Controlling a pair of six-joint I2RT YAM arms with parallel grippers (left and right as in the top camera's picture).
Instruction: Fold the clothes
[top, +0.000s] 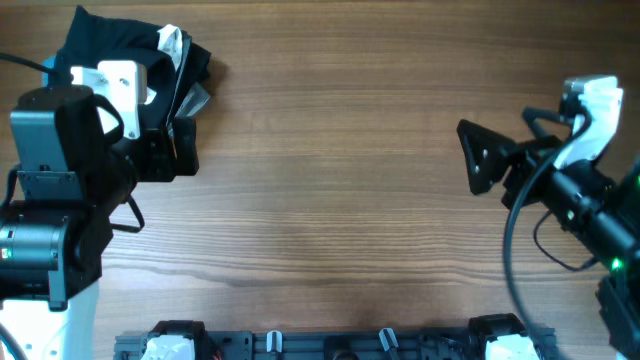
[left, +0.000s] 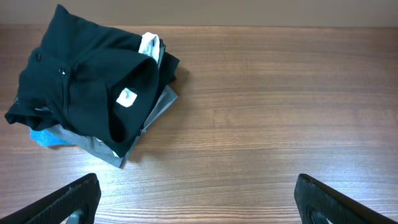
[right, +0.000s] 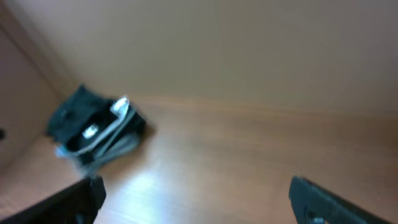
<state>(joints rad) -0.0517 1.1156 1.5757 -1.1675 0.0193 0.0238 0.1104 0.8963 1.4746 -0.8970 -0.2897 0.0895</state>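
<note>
**A:** What does your left wrist camera give you?

**B:** Your left gripper (left: 196, 183) is spread wide. You have one dark finger (left: 71, 199) at each lower corner of the view, and only the brown wooden table (left: 280, 93) lies between them. It holds nothing. Ahead of it and to the left lies the large black soft-fabric T-shirt (left: 74, 74), bunched rather than flat, with a small white inner label (left: 126, 98) showing in a fold. The shirt sits on top of a stack. A grey folded garment (left: 160, 102) juts out beneath it, a bright blue garment (left: 42, 138) peeks out at the near left edge, and a strip of white cloth (left: 148, 43) shows at the far side.

**A:** And your right wrist camera?

**B:** It is blurred, but you can read it. Your right gripper (right: 194, 183) is also parted wide and empty, with its fingers at the bottom corners. The black T-shirt is a small dark heap on the table, far off at the left and well apart from that gripper.

**A:** Overhead?

**B:** The T-shirt heap lies at the table's far left corner, partly hidden by your left arm (top: 60, 190). That arm's gripper is near the heap's near edge. Your right arm (top: 580, 190) is at the right side of the table. Its gripper points left over bare wood, well apart from the shirt.
</note>
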